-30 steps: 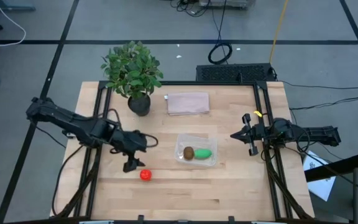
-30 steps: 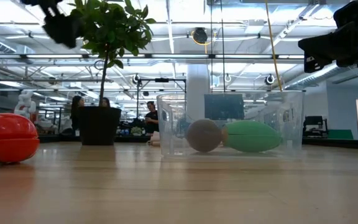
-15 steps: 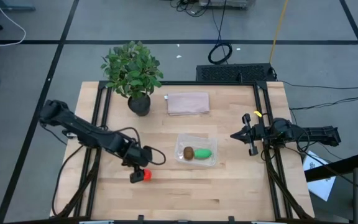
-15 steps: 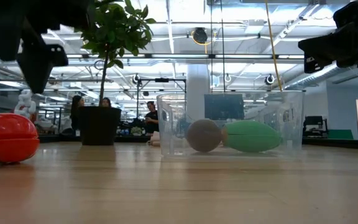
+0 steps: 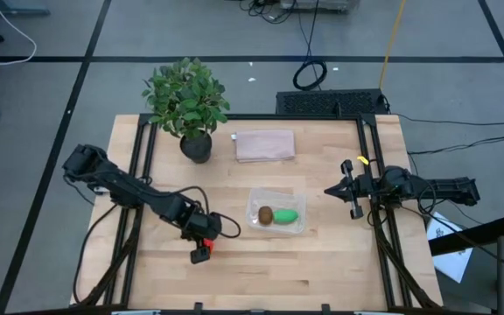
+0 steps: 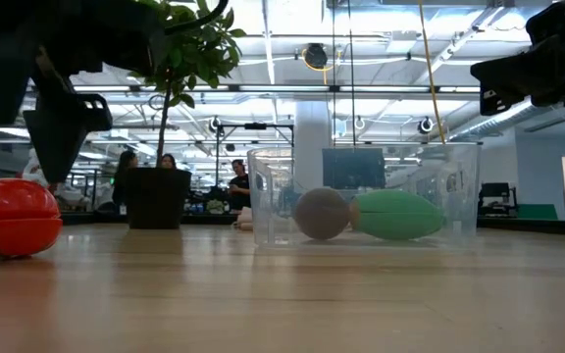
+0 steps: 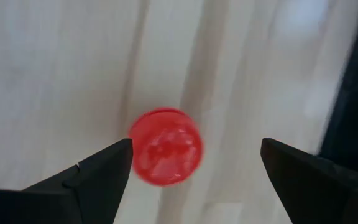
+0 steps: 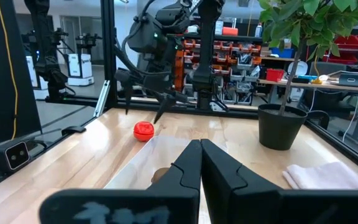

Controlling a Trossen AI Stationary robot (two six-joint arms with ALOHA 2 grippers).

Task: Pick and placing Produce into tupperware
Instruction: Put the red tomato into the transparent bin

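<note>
1. The left gripper (image 5: pixel 201 241) hangs directly over the round red produce (image 7: pixel 165 147) at about 7 o'clock on the table (image 5: pixel 322 262), fingers spread wide. The left wrist view shows the red piece lying on bare wood between the two fingers (image 7: pixel 101 171), touching neither.
2. In the low view the red piece (image 6: pixel 10 218) rests on the table surface, with the dark left gripper (image 6: pixel 62 118) just above it.
3. The tupperware (image 5: pixel 277 212) sits near the table's centre, at roughly 3 o'clock from the red piece and well apart from it.
4. Inside the tupperware lie the brown kiwi-like produce (image 5: pixel 266 214) and the elongated green produce (image 5: pixel 287 215), side by side and touching (the brown one on the side nearer the left arm).
5. The right gripper (image 5: pixel 350 191) waits at the table's 3 o'clock edge, raised, its fingers pressed together with nothing between them, as the right wrist view shows.
6. A potted plant (image 5: pixel 187 101) stands at about 11 o'clock on the table, with a flat pinkish piece (image 5: pixel 264 145) beside it near 12 o'clock.
</note>
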